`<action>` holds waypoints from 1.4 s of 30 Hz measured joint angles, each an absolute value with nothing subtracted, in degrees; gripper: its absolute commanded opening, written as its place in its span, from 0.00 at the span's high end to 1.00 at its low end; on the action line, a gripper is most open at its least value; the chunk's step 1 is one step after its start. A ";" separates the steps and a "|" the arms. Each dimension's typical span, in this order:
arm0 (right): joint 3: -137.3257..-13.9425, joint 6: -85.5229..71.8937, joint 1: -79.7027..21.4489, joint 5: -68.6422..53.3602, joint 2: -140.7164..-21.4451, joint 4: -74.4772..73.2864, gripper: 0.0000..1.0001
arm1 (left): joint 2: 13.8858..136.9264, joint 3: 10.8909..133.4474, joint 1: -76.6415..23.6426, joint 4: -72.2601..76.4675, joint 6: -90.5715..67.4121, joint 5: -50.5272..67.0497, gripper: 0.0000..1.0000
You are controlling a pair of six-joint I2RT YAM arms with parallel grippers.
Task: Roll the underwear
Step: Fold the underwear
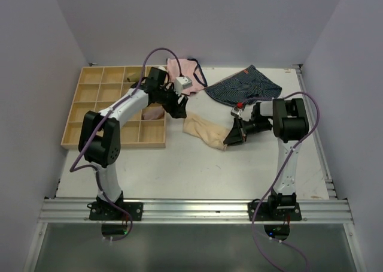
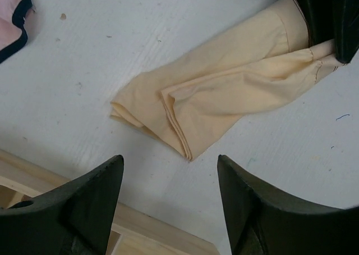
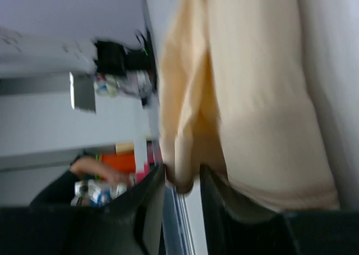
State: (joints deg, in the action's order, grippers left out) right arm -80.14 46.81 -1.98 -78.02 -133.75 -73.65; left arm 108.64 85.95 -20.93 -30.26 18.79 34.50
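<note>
Left tool (image 2: 169, 162) is held open, fingers well apart, above the desk (image 1: 179, 176) just beside the free end of the underwear (image 2: 224, 98), with nothing touched. Right tool (image 3: 182, 172) is seen nearly closed, a fold of the cloth's other end pinched between its fingers. The underwear is found at the middle of the desk, and open surface is seen at 6 o'clock as far as the near edge. At 9 o'clock the wooden tray (image 1: 90, 113) is set near the left tool. A pink pair (image 1: 182, 68) at 12 o'clock and a navy striped pair (image 1: 245, 85) at 1 o'clock are seen apart from the underwear. The pale peach cloth is folded into a long narrow band, softly creased, with layered edges shown at the free end.
</note>
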 measured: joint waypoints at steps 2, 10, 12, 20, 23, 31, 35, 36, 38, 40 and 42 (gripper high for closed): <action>-74.70 33.78 -1.98 -74.06 -131.33 -62.41 0.54 | 109.01 85.36 -20.93 -30.55 18.41 33.74 0.29; -67.61 6.50 -2.13 -65.89 -121.25 -40.73 0.37 | 109.10 85.34 -20.93 -30.74 18.06 32.77 0.07; -67.92 5.34 -2.11 -63.20 -119.35 -39.77 0.37 | 108.92 84.64 -20.93 -30.00 18.17 32.51 0.00; -74.43 8.43 -1.93 -47.18 -105.62 -40.88 0.39 | 105.45 79.31 -20.93 -29.21 18.11 34.52 0.00; -80.97 11.42 -3.22 -41.89 -105.34 -40.73 0.51 | 104.71 77.76 -21.91 -28.86 18.83 33.98 0.15; -88.27 15.42 -9.56 -33.82 -116.66 -37.82 0.72 | 108.49 76.34 -28.62 -28.75 19.88 29.08 0.51; -86.06 16.36 -11.81 -30.65 -120.46 -36.80 0.75 | 113.08 76.38 -28.56 -28.80 18.63 25.76 0.53; -85.32 16.60 -12.05 -30.72 -120.22 -36.34 0.75 | 113.80 76.51 -28.51 -28.62 18.39 25.65 0.53; -84.03 16.84 -12.34 -30.24 -119.37 -35.38 0.76 | 114.59 78.13 -28.36 -28.64 17.47 24.86 0.53; -81.97 16.99 -12.34 -30.17 -118.06 -34.28 0.76 | 116.38 80.18 -28.38 -28.21 16.62 24.77 0.53; -78.67 16.93 -12.34 -29.76 -115.90 -33.63 0.77 | 118.45 83.02 -28.49 -27.59 15.99 24.67 0.53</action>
State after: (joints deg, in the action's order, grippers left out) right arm -78.67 16.93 -12.34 -29.76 -115.90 -33.63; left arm 118.45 83.02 -28.49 -27.59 15.99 24.67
